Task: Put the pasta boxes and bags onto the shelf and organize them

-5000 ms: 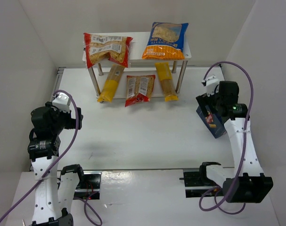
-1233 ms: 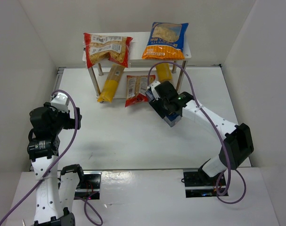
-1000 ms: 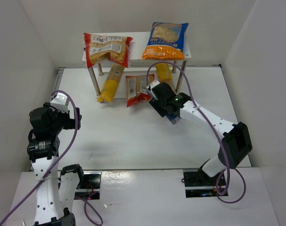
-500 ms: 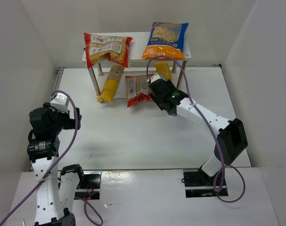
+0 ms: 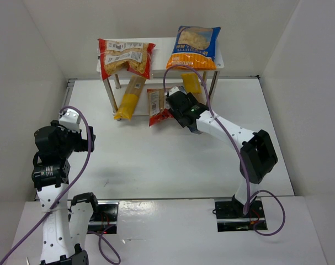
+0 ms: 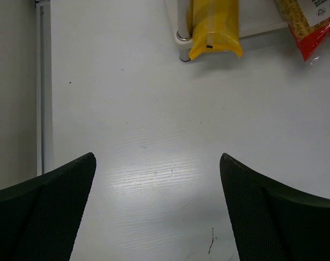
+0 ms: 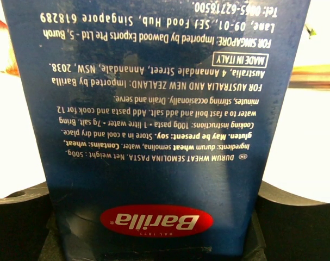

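left gripper (image 6: 156, 159): found well in front of the shelf (image 5: 160, 51), off toward its left. The jaws are spread wide and nothing is held or touched. Only the white table (image 5: 156, 160) is seen between them.
right gripper (image 7: 156, 217): reached out to just in front of the shelf. The jaws are clamped on the two sides of the pasta box (image 7: 154, 109).
pasta box: dark blue card, held at the shelf's front edge between the two lower bags in its right half. Whether the table is touched cannot be told.
box writing: all of it is read upside down in the right wrist view: "Barilla" in a red oval, "DURUM WHEAT SEMOLINA PASTA. Net weight: 500g", "MADE IN ITALY", "Singapore 618289".
small red-edged bag (image 5: 157, 105): laid on the shelf's lower board, sticking out over its front edge, just beside the right gripper. A white label is carried, its print too small to be read.
left yellow bag (image 5: 128, 99): laid lengthwise on the lower board's left half, beside a shelf leg (image 6: 180, 22).
right yellow bag (image 5: 190, 83): laid on the lower board's right half, partly hidden by the right arm (image 5: 228, 130).
large red-edged bag (image 5: 126, 58): laid on the shelf's top, left side. White labels are seen but cannot be read.
orange-and-blue bag (image 5: 193, 47): laid on the shelf's top, right side. Its print cannot be read.
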`<control>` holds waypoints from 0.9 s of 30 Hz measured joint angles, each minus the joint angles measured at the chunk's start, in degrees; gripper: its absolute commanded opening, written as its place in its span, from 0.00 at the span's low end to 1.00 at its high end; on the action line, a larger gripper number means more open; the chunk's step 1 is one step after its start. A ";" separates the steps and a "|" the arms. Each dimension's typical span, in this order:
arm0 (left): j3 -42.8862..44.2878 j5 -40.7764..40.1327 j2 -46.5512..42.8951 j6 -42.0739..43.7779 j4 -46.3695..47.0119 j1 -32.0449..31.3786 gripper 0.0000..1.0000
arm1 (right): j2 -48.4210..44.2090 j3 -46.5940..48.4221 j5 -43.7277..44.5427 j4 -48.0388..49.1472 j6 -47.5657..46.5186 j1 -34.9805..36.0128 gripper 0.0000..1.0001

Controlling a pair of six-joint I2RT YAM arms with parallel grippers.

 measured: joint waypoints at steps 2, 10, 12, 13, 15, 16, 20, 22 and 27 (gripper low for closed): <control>0.00 0.02 0.00 0.00 0.00 0.00 1.00 | 0.28 0.76 -0.26 -0.02 0.02 0.00 0.00; 0.00 0.04 0.00 0.00 0.00 0.00 1.00 | 2.16 4.61 -3.13 -0.79 1.03 0.02 0.00; 0.00 0.04 0.00 0.00 0.00 0.00 1.00 | 2.51 5.27 -3.98 -1.03 1.53 0.02 0.00; 0.00 0.04 0.00 0.00 0.00 0.00 1.00 | 2.69 5.57 -4.22 -1.14 1.62 0.02 0.00; 0.00 0.04 0.00 0.00 0.00 0.00 1.00 | 2.95 5.99 -4.83 -1.22 1.77 0.02 0.00; 0.00 0.04 0.00 0.00 0.00 0.00 1.00 | 2.97 6.16 -5.20 -1.33 1.86 0.04 0.00; 0.00 0.04 0.07 0.00 0.02 0.00 1.00 | 3.41 7.06 -6.49 -1.79 2.51 0.20 0.00; 0.00 0.04 0.11 0.00 0.00 0.00 1.00 | 3.85 7.63 -6.80 -1.90 2.75 0.35 0.00; 0.00 0.04 0.11 0.00 0.00 0.00 1.00 | 5.11 9.09 -7.98 -1.92 3.32 0.79 0.00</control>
